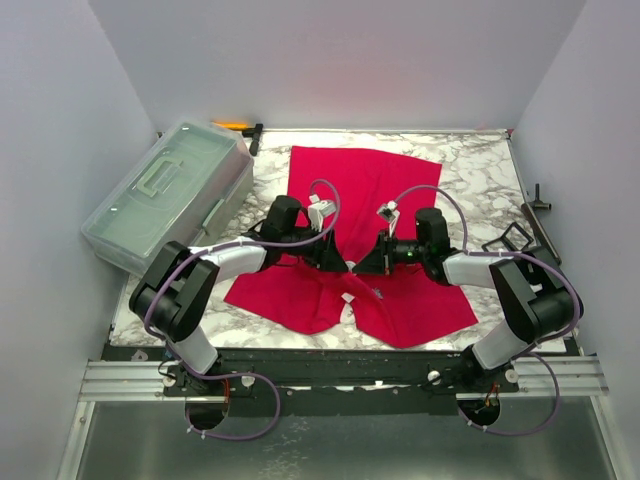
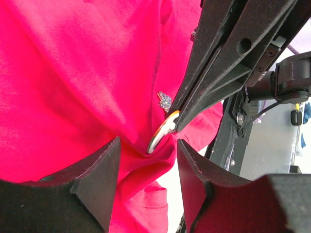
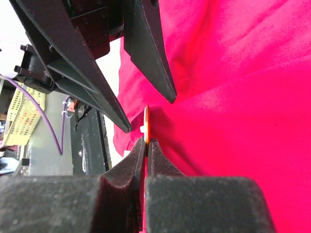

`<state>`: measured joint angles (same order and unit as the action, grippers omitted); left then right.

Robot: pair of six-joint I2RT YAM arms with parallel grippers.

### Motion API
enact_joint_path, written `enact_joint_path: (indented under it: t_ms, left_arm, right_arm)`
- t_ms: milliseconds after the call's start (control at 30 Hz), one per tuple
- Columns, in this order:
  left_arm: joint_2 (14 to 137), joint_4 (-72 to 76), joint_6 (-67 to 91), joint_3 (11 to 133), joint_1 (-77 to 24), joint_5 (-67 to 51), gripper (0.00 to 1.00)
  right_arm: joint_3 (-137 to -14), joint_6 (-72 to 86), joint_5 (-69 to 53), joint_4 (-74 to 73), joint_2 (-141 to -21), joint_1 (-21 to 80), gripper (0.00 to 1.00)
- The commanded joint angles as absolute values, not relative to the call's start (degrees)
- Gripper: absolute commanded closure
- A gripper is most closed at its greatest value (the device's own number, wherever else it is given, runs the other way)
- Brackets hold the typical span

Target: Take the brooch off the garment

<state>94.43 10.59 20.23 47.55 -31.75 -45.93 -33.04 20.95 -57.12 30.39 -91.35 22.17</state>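
**Item:** brooch [image 3: 146,124], a small round disc with an orange rim and a pale face, seen edge-on, seated in a raised fold of the red T-shirt [image 1: 370,180]. **Location:** at the very fingertips of the right gripper [image 3: 146,143], whose fingers are pressed together on the disc's rim. The fold beneath it sits in the gap of the left gripper [image 2: 148,145], whose fingers are spread to either side of the cloth and do not appear to pinch it. A small glittery blue-grey speck [image 2: 165,101] lies on the cloth in front of the disc and to its right (whether it is part of the brooch or a separate ornament cannot be told). **Garment:** spread on the marble table [image 1: 480,170], reaching beyond both tools and bunched only where they meet. A clear plastic storage box [image 1: 165,200] stands out past the left arm. **Handling, by judgement:** the brooch is light and rigid, smooth at the rim and liable to slip from so thin an edge grip; its fastening is hidden. The cloth is soft and slack and will lift with the brooch unless held. **Best hold:** the rim for the disc, and the fold just beneath it for the cloth.
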Motion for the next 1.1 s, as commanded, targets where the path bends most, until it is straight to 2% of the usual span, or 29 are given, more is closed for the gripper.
enact_joint_path:
  t_ms: [0, 300, 467, 667, 900, 1067]
  left_arm:
    - [95.15, 12.31, 20.65, 48.43, -32.41, -45.17, 0.49]
    - [96.34, 12.62, 20.49, 49.47, -33.25, -44.94, 0.49]
    - [96.41, 12.61, 20.38, 50.35, -33.25, -43.73, 0.54]
    - [97.51, 12.31, 20.83, 50.32, -33.29, -43.25, 0.64]
    - [98.03, 11.43, 19.85, 49.75, -33.26, -42.15, 0.7]
    - [97.69, 10.47, 18.09, 49.44, -33.25, -41.49, 0.69]
  right_arm:
    - [-32.19, 21.31, -59.36, 33.02, -91.38, 22.48, 0.99]
    - [-32.07, 21.25, -59.98, 33.66, -91.24, 22.48, 0.99]
    - [-31.64, 21.21, -60.21, 34.12, -90.62, 22.5, 0.99]
    - [-31.11, 22.02, -60.81, 35.65, -90.28, 22.44, 0.99]
    - [-30.73, 22.28, -60.01, 36.12, -89.52, 22.49, 0.99]
    - [-30.57, 22.58, -59.79, 36.35, -89.7, 21.92, 0.99]
